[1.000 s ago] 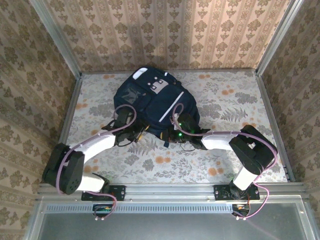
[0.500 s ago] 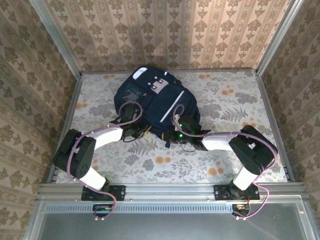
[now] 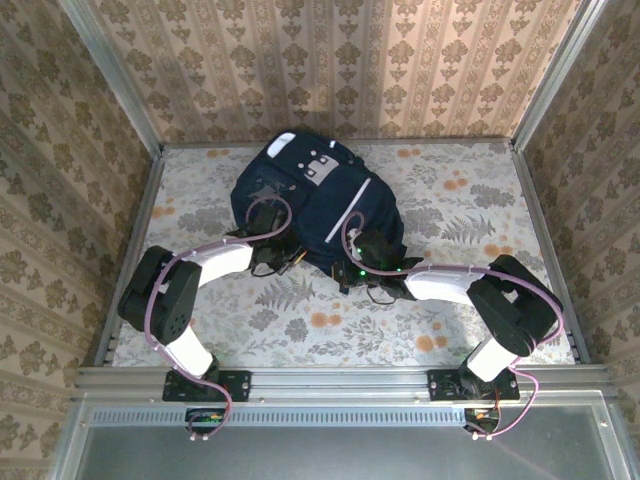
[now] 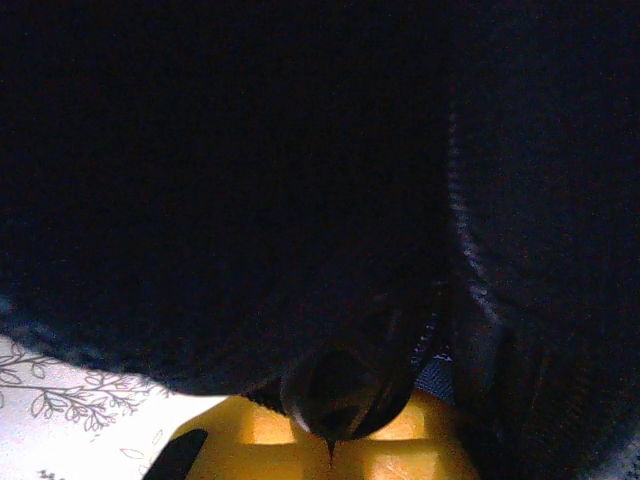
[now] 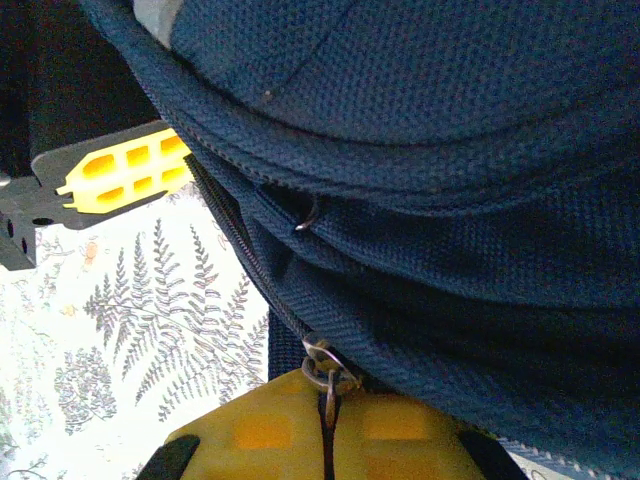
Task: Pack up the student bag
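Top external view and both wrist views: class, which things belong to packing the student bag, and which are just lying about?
Belong to the job:
student bag
zip pull
left tool
right tool

Just there:
floral table cover
patterned walls

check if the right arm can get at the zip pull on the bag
Looks like yes: the right gripper is shut on the metal zip pull at the near edge of the bag, with nothing in between.
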`<action>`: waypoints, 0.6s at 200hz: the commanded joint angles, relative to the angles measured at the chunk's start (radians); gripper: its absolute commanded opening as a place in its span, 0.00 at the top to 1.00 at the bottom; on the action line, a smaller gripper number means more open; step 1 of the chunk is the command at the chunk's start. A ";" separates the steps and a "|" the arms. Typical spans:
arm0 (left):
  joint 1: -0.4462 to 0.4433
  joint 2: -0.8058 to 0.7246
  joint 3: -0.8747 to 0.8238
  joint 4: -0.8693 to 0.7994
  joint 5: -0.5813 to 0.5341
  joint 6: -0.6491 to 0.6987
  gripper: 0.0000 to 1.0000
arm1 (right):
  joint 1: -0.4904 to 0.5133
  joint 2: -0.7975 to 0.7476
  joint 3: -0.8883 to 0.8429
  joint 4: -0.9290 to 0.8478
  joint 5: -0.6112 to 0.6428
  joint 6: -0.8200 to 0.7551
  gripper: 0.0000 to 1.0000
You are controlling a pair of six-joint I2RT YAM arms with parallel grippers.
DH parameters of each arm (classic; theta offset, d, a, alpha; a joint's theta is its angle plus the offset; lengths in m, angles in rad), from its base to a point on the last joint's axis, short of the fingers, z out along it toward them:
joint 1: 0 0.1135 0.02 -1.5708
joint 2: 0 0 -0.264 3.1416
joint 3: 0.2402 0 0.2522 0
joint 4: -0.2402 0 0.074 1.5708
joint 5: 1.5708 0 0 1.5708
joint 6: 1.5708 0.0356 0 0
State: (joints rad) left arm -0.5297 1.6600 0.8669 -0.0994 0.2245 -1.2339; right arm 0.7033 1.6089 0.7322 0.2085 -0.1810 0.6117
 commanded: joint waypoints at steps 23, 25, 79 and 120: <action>0.031 0.047 0.014 -0.023 -0.143 0.033 1.00 | 0.000 -0.007 -0.012 -0.076 -0.040 -0.012 0.87; 0.030 0.048 0.015 -0.023 -0.142 0.033 1.00 | -0.001 -0.004 -0.010 -0.071 -0.042 -0.007 0.86; 0.027 0.046 0.012 -0.017 -0.129 0.032 1.00 | -0.001 0.078 0.045 -0.010 -0.082 0.053 0.74; 0.023 0.046 0.003 -0.001 -0.119 0.027 1.00 | 0.001 0.109 0.072 -0.005 -0.087 0.067 0.73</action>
State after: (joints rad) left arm -0.5163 1.6833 0.8715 -0.0933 0.1631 -1.2259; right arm 0.7033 1.6966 0.7700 0.1978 -0.2470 0.6582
